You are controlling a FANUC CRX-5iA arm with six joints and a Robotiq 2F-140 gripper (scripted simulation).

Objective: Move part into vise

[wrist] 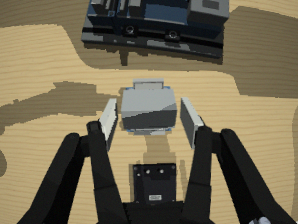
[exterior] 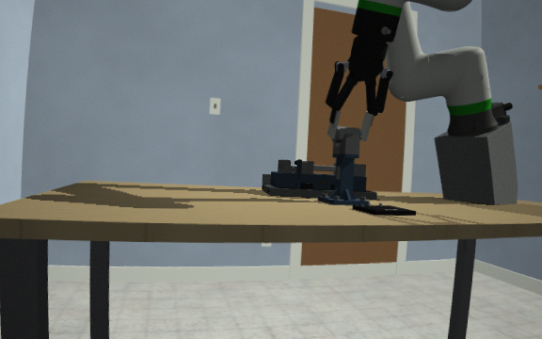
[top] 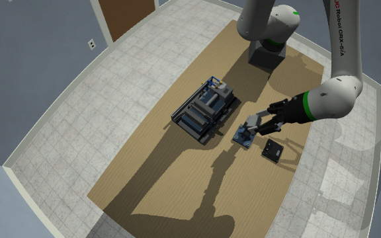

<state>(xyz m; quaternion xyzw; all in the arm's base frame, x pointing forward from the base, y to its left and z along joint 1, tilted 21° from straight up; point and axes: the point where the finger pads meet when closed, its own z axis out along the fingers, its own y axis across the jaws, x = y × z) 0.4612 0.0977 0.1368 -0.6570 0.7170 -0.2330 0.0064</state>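
Observation:
The part (top: 251,123), a grey block, rests on top of the blue V-block (top: 243,136), right of the vise (top: 205,109). My gripper (top: 254,125) straddles the part with a finger on each side. In the wrist view the part (wrist: 149,108) sits between the two finger pads with a narrow gap on each side, so my gripper (wrist: 148,108) is open around it. From the side, the part (exterior: 346,141) sits on the V-block (exterior: 344,181) with my gripper (exterior: 348,134) coming down from above. The black infeed plate (top: 272,150) lies empty beside the V-block.
The vise (wrist: 156,3) stands open ahead of the gripper, with its blue fittings at the far right end. The infeed plate (wrist: 154,183) shows below my palm. The robot's grey base (top: 266,54) stands at the table's far end.

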